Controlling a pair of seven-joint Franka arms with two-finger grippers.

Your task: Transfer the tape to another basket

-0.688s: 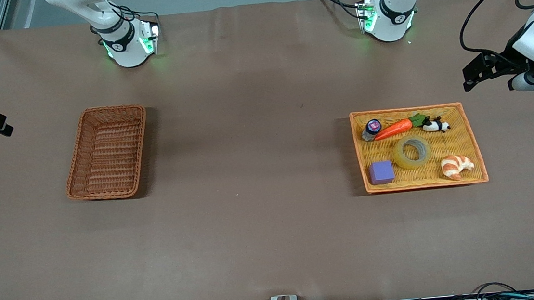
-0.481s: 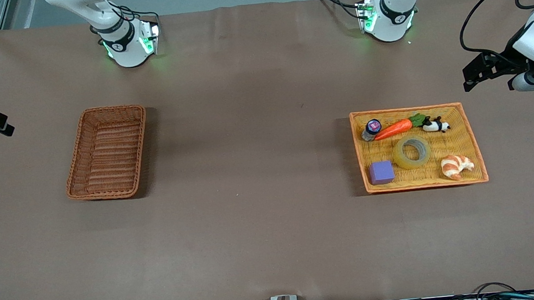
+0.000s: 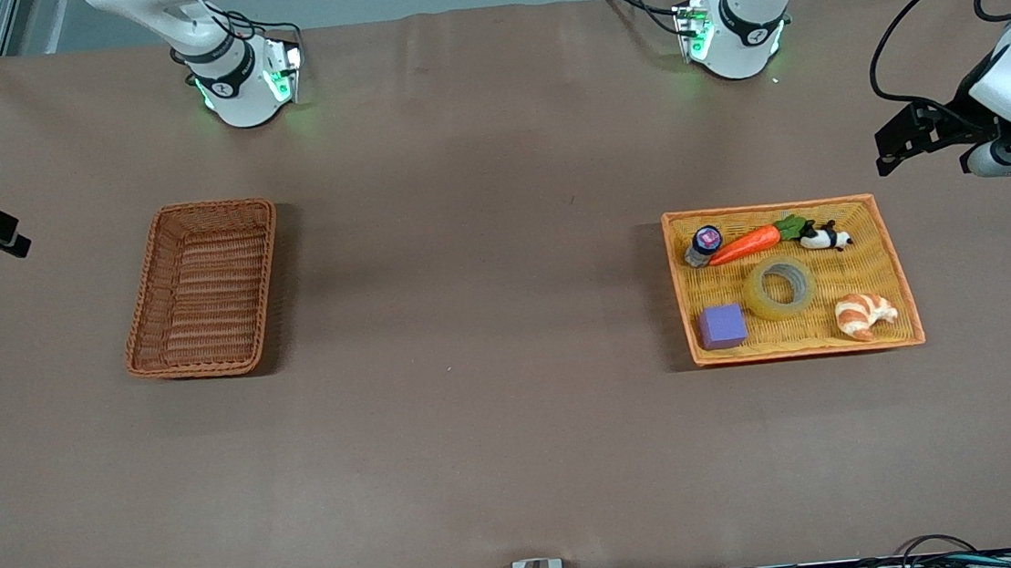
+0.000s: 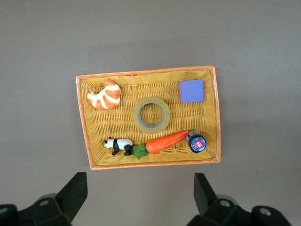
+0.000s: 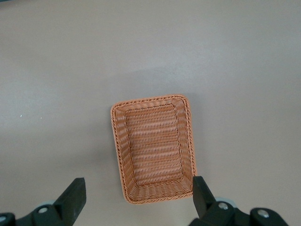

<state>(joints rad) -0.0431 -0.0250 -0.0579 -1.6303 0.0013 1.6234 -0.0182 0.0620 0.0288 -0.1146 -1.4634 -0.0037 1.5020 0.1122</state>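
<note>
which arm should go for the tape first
Left, most likely. The tape lies in the orange-yellow basket at the left arm's end of the table, and the open left gripper hangs high beside that basket. The right gripper, also open, is up near the dark basket.

Tape flat in orange basket; brown basket empty.

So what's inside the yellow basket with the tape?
In the yellow basket lie the tape, a carrot, a toy panda, a croissant, a purple block and a small jar. Anything under them is hidden.
</note>
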